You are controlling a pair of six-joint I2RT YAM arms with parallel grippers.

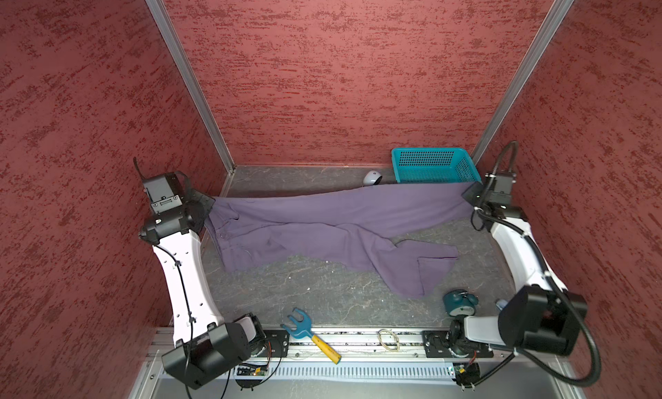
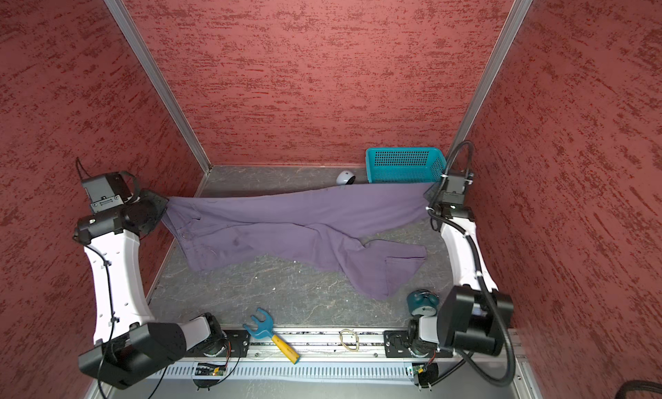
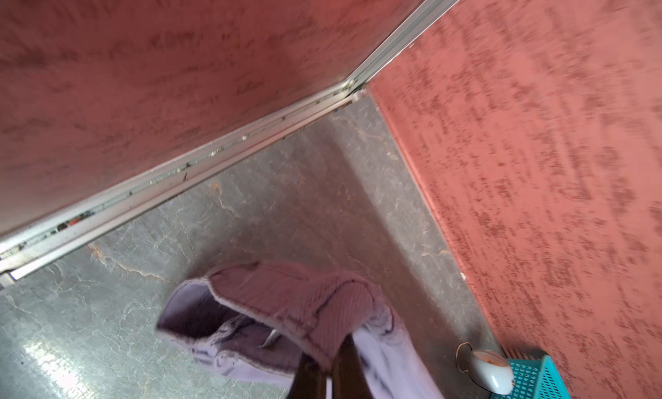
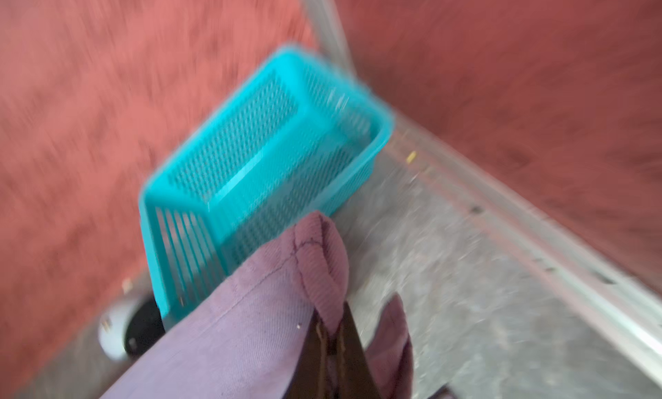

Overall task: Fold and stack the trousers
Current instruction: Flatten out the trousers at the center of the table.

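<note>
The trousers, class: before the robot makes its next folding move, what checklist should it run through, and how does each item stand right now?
1. Waist end gripped: the left jaws are shut on the trousers: ok.
2. Leg hem gripped: the right jaws are shut on it: ok.
3. Held leg stretched between the two arms: ok.
4. Second leg lined up with the first: it trails askew on the table, with its end doubled over: not ok.
5. Cloth clear of the basket: cannot tell.
6. Toy rake apart from the cloth: ok.
</note>
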